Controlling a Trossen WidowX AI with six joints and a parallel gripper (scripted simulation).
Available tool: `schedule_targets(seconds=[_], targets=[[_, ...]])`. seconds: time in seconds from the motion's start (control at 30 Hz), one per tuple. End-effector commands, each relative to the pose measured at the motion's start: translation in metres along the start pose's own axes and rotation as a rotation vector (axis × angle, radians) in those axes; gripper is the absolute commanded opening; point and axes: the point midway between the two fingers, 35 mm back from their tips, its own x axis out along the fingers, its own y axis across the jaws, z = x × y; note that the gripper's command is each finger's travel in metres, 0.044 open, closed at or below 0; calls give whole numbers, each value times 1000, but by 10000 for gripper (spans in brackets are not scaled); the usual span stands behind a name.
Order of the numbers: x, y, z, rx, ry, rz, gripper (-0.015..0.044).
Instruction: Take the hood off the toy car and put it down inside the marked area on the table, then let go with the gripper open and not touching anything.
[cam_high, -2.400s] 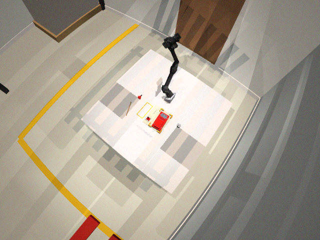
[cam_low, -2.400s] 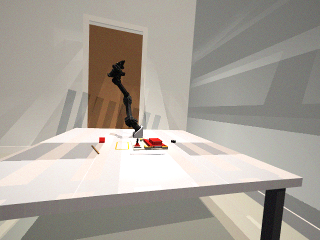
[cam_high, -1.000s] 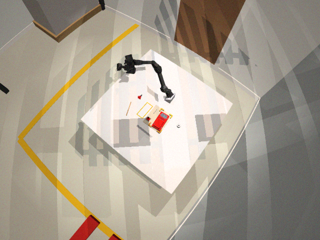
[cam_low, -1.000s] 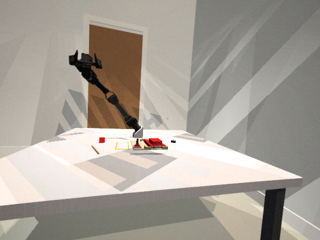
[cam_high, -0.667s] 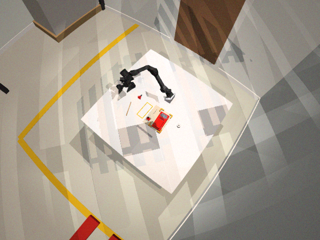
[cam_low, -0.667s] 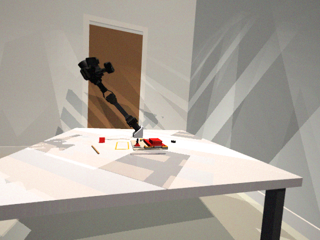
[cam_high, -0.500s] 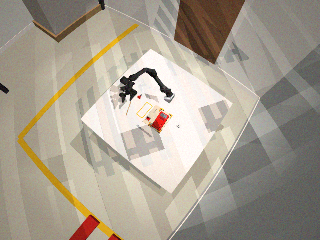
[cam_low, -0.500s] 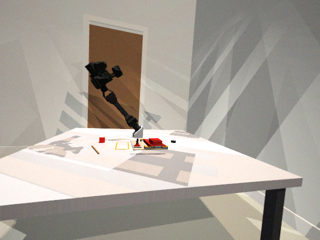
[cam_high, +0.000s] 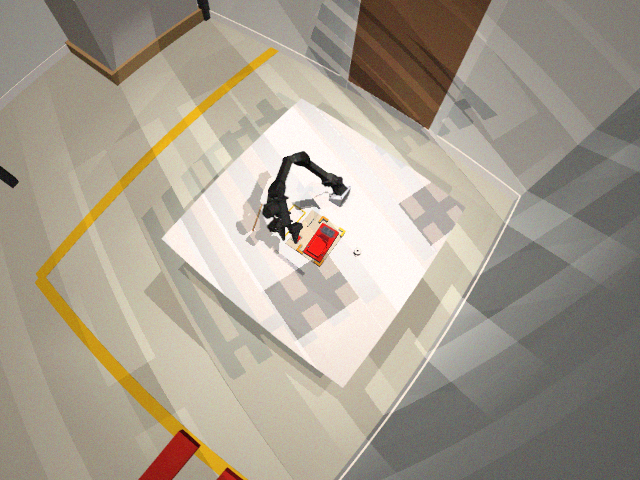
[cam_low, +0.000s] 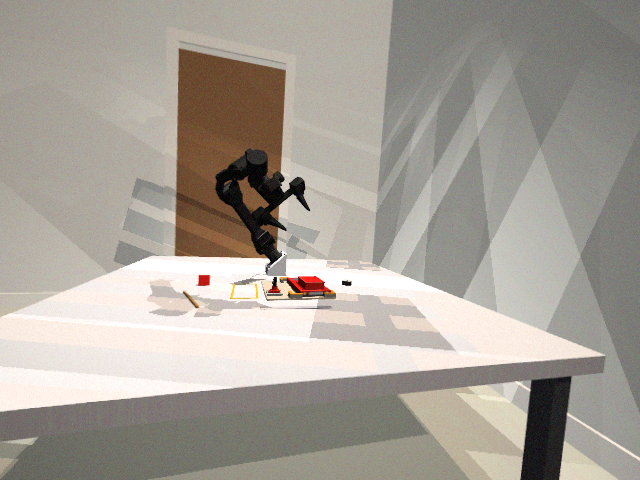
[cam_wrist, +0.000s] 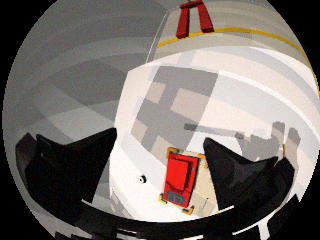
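Note:
The red toy car (cam_high: 321, 242) (cam_low: 298, 287) (cam_wrist: 173, 192) sits on a beige board (cam_high: 311, 222) (cam_low: 270, 295) (cam_wrist: 204, 192) between yellow corner pieces. A raised red block (cam_low: 310, 282) (cam_wrist: 177, 172) on it looks like the hood and is in place; the exact part is hard to tell. The marked area, a yellow outline (cam_high: 304, 212) (cam_low: 244, 298), lies beside the board, partly hidden by the arm in the top view. My gripper (cam_high: 290, 238) (cam_low: 297, 219) (cam_wrist: 162, 138) is open and empty, high above the table and touching nothing.
A red piece with a black knob (cam_low: 274, 289) stands on the board beside the car. A red cube (cam_low: 203, 280) and a brown stick (cam_high: 256, 217) (cam_low: 190, 299) lie past the outline. A small black-and-white part (cam_high: 356, 252) (cam_low: 346, 282) (cam_wrist: 142, 179) lies on the car's other side.

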Motion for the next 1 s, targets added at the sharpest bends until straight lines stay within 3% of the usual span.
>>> schedule_targets(seconds=[0.0,0.2,0.4,0.97], targets=[[35,3,-40,7,150,-121,440],[80,2,-115,-44,376,-397,440],[100,-10,-173,-186,508,-712,440],[107,-16,-178,-192,511,-721,440]])
